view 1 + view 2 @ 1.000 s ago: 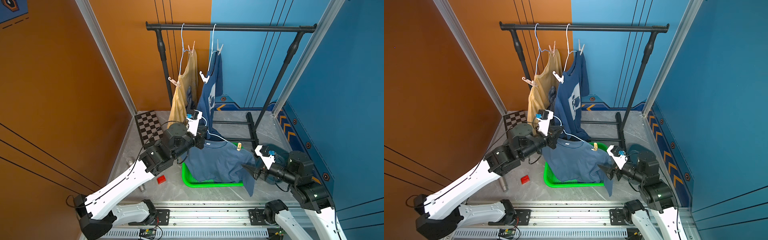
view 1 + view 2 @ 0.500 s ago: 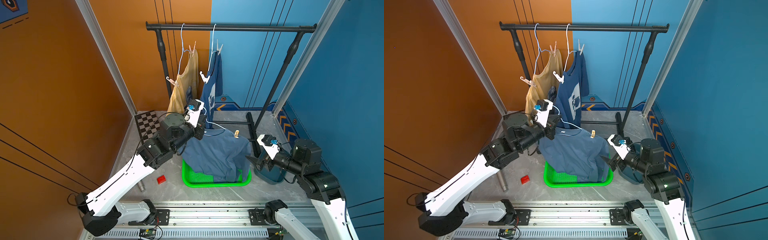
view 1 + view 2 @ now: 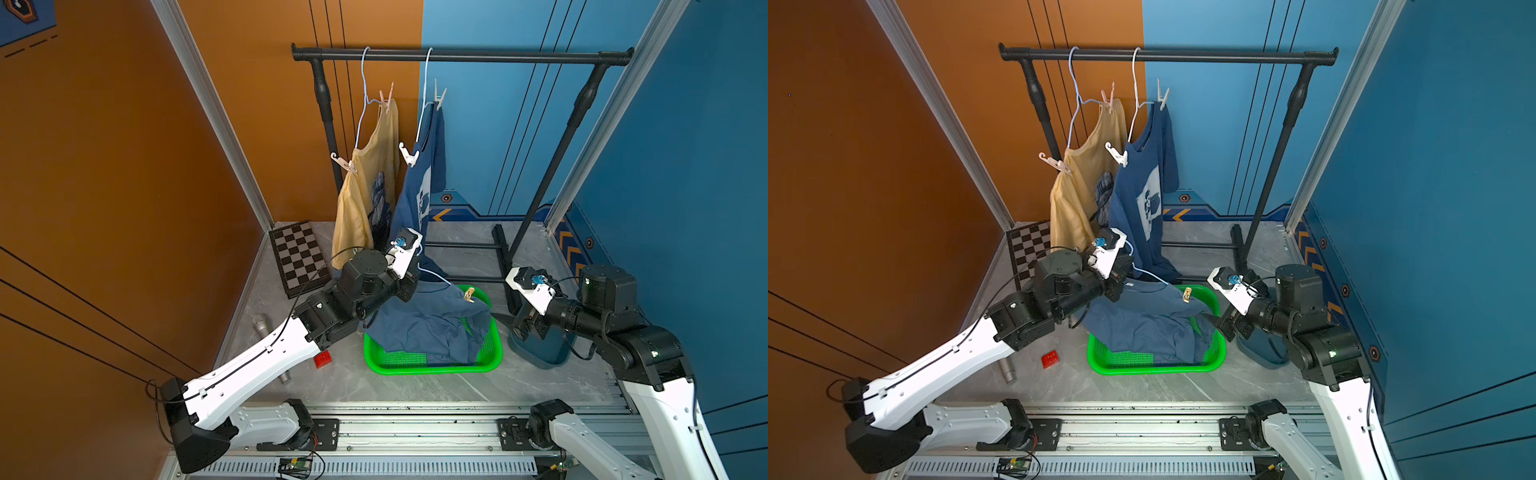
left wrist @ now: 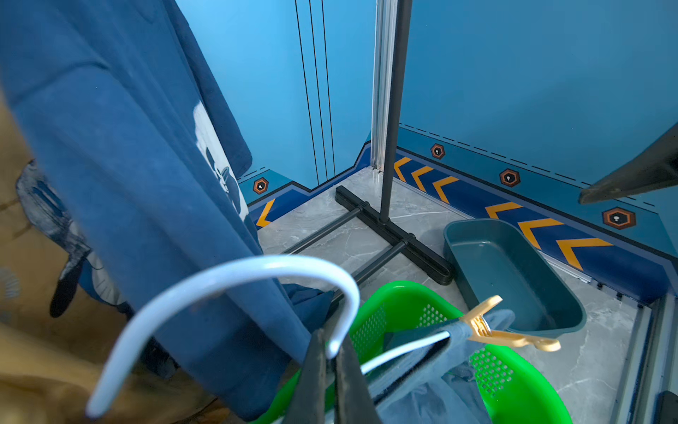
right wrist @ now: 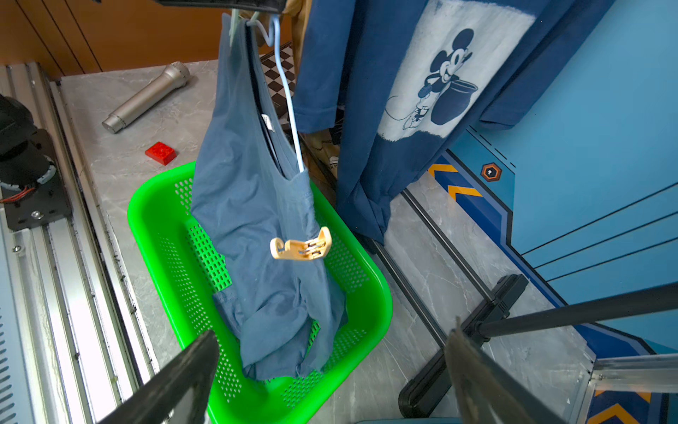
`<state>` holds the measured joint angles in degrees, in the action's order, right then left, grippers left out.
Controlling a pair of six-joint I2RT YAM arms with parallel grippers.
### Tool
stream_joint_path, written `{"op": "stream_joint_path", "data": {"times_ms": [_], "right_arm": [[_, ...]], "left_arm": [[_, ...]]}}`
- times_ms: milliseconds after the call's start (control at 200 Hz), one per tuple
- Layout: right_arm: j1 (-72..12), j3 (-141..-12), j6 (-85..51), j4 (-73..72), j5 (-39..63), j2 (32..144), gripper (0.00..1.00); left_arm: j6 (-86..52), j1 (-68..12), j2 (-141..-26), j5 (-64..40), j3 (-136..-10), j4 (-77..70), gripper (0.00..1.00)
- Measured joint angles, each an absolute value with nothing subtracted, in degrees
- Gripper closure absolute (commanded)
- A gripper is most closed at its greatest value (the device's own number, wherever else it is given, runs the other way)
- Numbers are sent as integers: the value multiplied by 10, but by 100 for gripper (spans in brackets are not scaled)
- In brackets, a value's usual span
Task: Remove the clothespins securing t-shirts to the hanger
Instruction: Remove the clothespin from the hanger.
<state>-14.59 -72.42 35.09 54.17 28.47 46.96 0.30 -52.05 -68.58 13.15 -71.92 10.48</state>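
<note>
Six clothespins (image 3: pixel 409 154) remain clipped by our count: four on the hung t-shirts (image 3: pixel 365 195), upper centre; a yellow one (image 3: pixel 469 293) and a pale green one on the slate-blue shirt (image 3: pixel 428 328), lower centre. The left tool (image 4: pixel 330 343) pinches its hanger (image 4: pixel 220 279); the right tool (image 5: pixel 332 334) stands spread nearby.

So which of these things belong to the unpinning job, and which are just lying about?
Job: clothespins, t-shirts, hangers, rail; probably also basket and bin.
Lying about: chessboard, microphone, red brick.
</note>
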Motion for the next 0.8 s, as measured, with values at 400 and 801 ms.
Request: {"op": "stream_joint_path", "data": {"times_ms": [400, 801], "right_arm": [[-195, -704, 421, 572, 232, 454, 3], [-246, -719, 422, 580, 165, 542, 4]], "left_arm": [[17, -560, -660, 174, -663, 37, 100], [17, -565, -659, 180, -633, 5, 100]]}}
